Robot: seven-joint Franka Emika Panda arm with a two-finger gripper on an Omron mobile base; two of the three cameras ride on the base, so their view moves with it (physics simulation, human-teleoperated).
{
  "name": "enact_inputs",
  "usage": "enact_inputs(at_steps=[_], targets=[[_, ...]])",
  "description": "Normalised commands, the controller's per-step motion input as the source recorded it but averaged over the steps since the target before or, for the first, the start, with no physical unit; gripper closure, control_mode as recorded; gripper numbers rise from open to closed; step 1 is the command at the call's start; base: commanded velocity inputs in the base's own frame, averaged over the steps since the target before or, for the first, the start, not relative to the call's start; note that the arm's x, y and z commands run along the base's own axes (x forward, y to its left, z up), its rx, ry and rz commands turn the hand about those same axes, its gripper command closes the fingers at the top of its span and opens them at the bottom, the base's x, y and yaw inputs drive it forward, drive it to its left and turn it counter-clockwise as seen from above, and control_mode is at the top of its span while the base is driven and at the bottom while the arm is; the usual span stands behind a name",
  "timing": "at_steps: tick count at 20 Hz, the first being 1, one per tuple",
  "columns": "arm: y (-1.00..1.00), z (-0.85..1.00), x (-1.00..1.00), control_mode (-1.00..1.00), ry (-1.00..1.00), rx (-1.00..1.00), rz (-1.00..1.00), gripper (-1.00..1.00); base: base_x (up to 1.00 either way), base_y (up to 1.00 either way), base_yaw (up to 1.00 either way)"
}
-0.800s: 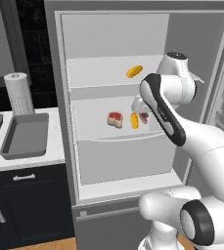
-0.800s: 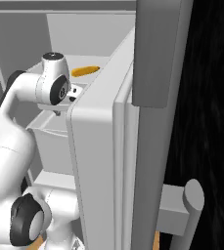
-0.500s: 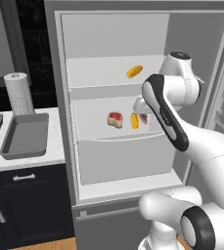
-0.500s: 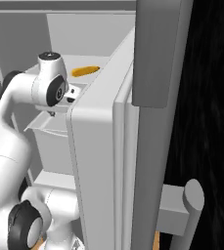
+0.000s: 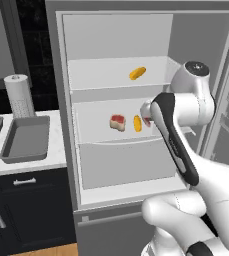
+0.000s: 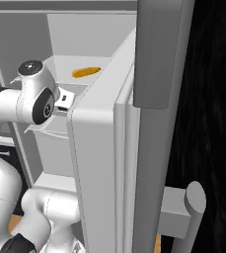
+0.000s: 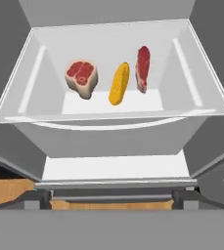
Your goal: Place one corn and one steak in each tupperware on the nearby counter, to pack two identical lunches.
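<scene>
Claw released, jaws spread wide, facing the fridge's middle shelf [image 7: 182, 105]. Sitting there: marbled red steak [image 7: 82, 77], stubby yellow corn [image 7: 119, 84], thin steak slab [image 7: 143, 68] on edge. Grey sloped-wall tray [image 5: 27, 139] resting on marble counter [image 5: 56, 155].

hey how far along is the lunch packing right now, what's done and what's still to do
Nothing looks packed yet. The tray on the counter is bare. Both steaks and one corn lie on the fridge's middle shelf, the other corn on the shelf above. The gripper is at the middle shelf, open and holding nothing. All four pieces remain to be moved.
</scene>
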Motion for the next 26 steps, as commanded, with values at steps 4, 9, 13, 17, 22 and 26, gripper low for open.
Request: enact_inputs(at_steps=[4,9,13,17,22,26], targets=[[0.0,0.47,0.0,-1.0,-0.01,0.0,-0.1,-1.0,0.0,0.0,0.0],[-0.01,0.87,0.0,-1.0,0.0,0.02,-0.03,-1.0,0.0,0.0,0.0],[0.0,0.39,0.0,-1.0,-0.12,0.01,-0.04,-1.0,0.0,0.0,0.0],[-0.02,0.0,0.04,-1.0,-0.08,0.0,-0.1,-1.0,0.0,0.0,0.0],[0.0,0.0,0.21,-1.0,-0.05,-0.03,-0.19,-1.0,0.0,0.0,0.0],[0.0,0.0,0.29,-1.0,-0.03,0.0,-0.18,-1.0,0.0,0.0,0.0]])
